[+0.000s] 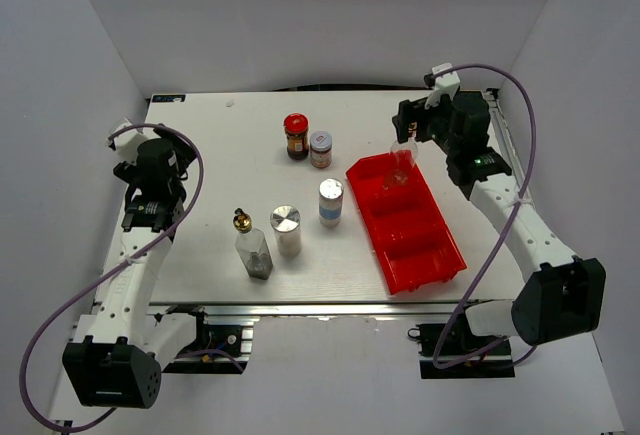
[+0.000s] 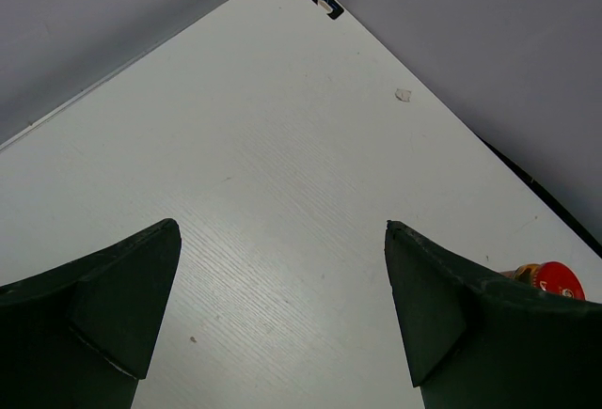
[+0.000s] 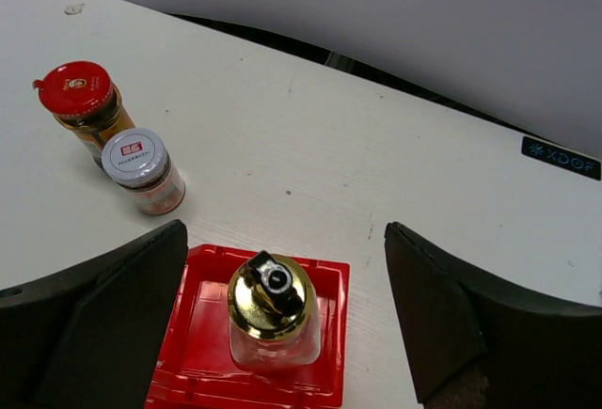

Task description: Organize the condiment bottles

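Right pincer (image 3: 284, 240) is seen spread wide in its wrist view and nothing is gripped. A clear glass bottle (image 3: 273, 310) with a gold stopper stands upright between the fingers, with a gap on either side, in the end compartment of the red bin (image 3: 207, 334). Ahead of the pincer and off to its left, the red-lidded jar (image 3: 80, 99) and the grey-lidded jar (image 3: 139, 165) are shown just beside each other on the bench (image 3: 329, 146), apart from the bin. The rest is given by the top view alone. A silver-topped shaker (image 1: 330, 201) stands near the bin. A second shaker (image 1: 286, 230) and a second glass bottle (image 1: 253, 245) are set farther from the right pincer, toward the left arm. Left pincer (image 2: 282, 240) is likewise held open and empty over bare bench, and only the red lid is glimpsed past its right finger.
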Controlling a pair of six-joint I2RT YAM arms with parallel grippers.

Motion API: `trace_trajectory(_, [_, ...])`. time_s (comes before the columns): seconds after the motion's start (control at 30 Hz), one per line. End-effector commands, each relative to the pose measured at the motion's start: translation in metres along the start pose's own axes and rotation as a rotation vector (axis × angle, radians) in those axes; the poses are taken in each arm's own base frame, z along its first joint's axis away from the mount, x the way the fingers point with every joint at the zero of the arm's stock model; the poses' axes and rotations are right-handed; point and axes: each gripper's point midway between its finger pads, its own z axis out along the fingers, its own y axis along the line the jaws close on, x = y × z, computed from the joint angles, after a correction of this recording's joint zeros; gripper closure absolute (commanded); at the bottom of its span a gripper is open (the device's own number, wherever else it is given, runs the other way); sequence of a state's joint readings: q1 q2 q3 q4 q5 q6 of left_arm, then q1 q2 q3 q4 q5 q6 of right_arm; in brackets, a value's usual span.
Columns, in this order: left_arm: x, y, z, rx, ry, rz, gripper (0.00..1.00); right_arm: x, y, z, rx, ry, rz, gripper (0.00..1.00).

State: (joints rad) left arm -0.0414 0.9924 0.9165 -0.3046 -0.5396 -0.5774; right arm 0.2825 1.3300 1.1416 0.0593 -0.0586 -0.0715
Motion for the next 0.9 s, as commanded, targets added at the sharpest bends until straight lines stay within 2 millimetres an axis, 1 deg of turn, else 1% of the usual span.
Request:
trace_trajectory(0.0, [-0.018,-0.009,-0.007,0.032,-0.024,-0.024,0.02,-0.056,-0.007,-0.024,0.028,-0.109,-0.070,0.11])
trace_trajectory(0.03, [-0.016,-0.009,-0.007,0.031,-0.021,-0.023,0.02,-0.063,-0.006,-0.029,0.022,-0.119,-0.082,0.11])
trace_trajectory(0.07, [-0.016,-0.010,-0.007,0.033,-0.020,-0.024,0.02,-0.060,-0.003,-0.033,0.000,-0.094,-0.092,0.11])
trace_trajectory(0.1, [-0.015,-0.010,-0.007,0.036,-0.014,-0.026,0.02,-0.079,0.006,-0.043,-0.049,-0.134,-0.121,0.10])
trace_trajectory(0.13, [-0.014,-0.012,-0.006,0.046,-0.011,-0.032,0.02,-0.086,0.012,-0.049,-0.081,-0.148,-0.133,0.11])
trace_trajectory(0.17, [-0.012,-0.013,-0.005,0.049,-0.005,-0.037,0.02,-0.097,0.030,-0.060,-0.179,-0.165,-0.153,0.11])
trace_trajectory(0.2, [-0.010,-0.016,-0.004,0.061,0.005,-0.035,0.02,-0.102,0.041,-0.066,-0.234,-0.175,-0.177,0.11])
trace_trajectory(0.27, [0.002,-0.022,-0.001,0.083,0.055,-0.019,0.02,-0.109,0.061,-0.078,-0.335,-0.183,-0.201,0.11])
trace_trajectory(0.3, [0.002,-0.025,0.000,0.092,0.066,-0.017,0.02,-0.102,0.087,-0.087,-0.461,-0.157,-0.210,0.11])
trace_trajectory(0.33, [0.010,-0.027,0.001,0.103,0.096,-0.008,0.02,-0.104,0.101,-0.094,-0.526,-0.166,-0.243,0.10])
trace_trajectory(0.37, [0.012,-0.029,0.001,0.111,0.109,-0.005,0.02,-0.099,0.116,-0.099,-0.603,-0.160,-0.257,0.10])
trace_trajectory(0.4, [0.016,-0.031,0.001,0.124,0.123,-0.003,0.02,-0.094,0.142,-0.107,-0.699,-0.160,-0.265,0.11])
trace_trajectory(0.47, [0.021,-0.038,-0.001,0.166,0.148,-0.005,0.02,-0.080,0.172,-0.112,-0.777,-0.139,-0.286,0.11])
trace_trajectory(0.5, [0.022,-0.039,-0.001,0.171,0.154,-0.005,0.02,-0.072,0.204,-0.120,-0.856,-0.137,-0.319,0.11])
trace_trajectory(0.53, [0.024,-0.038,-0.002,0.171,0.166,0.001,0.02,-0.061,0.222,-0.125,-0.905,-0.122,-0.336,0.11])
trace_trajectory(0.57, [0.026,-0.038,-0.003,0.171,0.174,0.008,0.02,-0.054,0.236,-0.129,-0.948,-0.128,-0.374,0.11])
trace_trajectory(0.6, [0.026,-0.037,-0.004,0.166,0.179,0.011,0.02,-0.046,0.263,-0.142,-1.032,-0.128,-0.391,0.11])
trace_trajectory(0.67, [0.031,-0.032,-0.004,0.155,0.191,0.013,0.02,-0.032,0.287,-0.148,-1.095,-0.126,-0.401,0.11])
trace_trajectory(0.7, [0.031,-0.034,-0.007,0.170,0.189,0.006,0.02,-0.024,0.306,-0.157,-1.154,-0.125,-0.405,0.11])
trace_trajectory(0.73, [0.036,-0.035,-0.006,0.188,0.187,-0.005,0.02,-0.018,0.314,-0.159,-1.180,-0.127,-0.407,0.11])
trace_trajectory(0.77, [0.038,-0.036,-0.007,0.206,0.185,-0.014,0.02,-0.016,0.324,-0.159,-1.204,-0.164,-0.409,0.11])
trace_trajectory(0.8, [0.038,-0.041,-0.010,0.236,0.185,-0.032,0.02,-0.009,0.339,-0.163,-1.240,-0.158,-0.401,0.11])
trace_trajectory(0.83, [0.039,-0.043,-0.009,0.245,0.187,-0.037,0.02,-0.008,0.346,-0.163,-1.250,-0.163,-0.400,0.11])
trace_trajectory(0.87, [0.039,-0.044,-0.010,0.250,0.191,-0.032,0.02,-0.006,0.358,-0.162,-1.262,-0.169,-0.395,0.11])
